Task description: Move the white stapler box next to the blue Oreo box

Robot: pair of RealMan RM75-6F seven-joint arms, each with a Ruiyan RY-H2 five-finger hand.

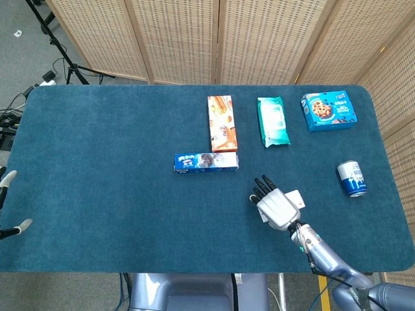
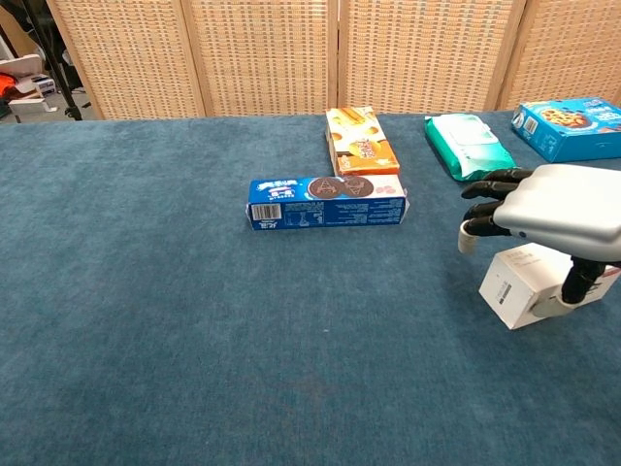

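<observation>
Contact is made by the right hand [image 2: 553, 209], laid flat with fingers extended over the white stapler box [image 2: 524, 283], well apart at four o'clock from the blue Oreo box [image 2: 326, 201]. Thumb should be closed firmly before lifting. An orange box [image 2: 360, 141] touching the Oreo's twelve o'clock side must be avoided.

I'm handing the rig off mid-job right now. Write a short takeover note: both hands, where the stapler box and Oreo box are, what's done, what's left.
Right hand is over the white cardboard stapler box, thumb at its near side; whether the grip is closed cannot be told.
Left hand shows only as fingers at the table's left edge, apart, holding nothing.
The long blue Oreo box lies mid-table, one end beside the orange cracker box.
Done: the right hand is at the box.
Left: the box sits on the cloth well right of the Oreo box; confirm the grasp, carry it left, set it beside the Oreo box.
</observation>
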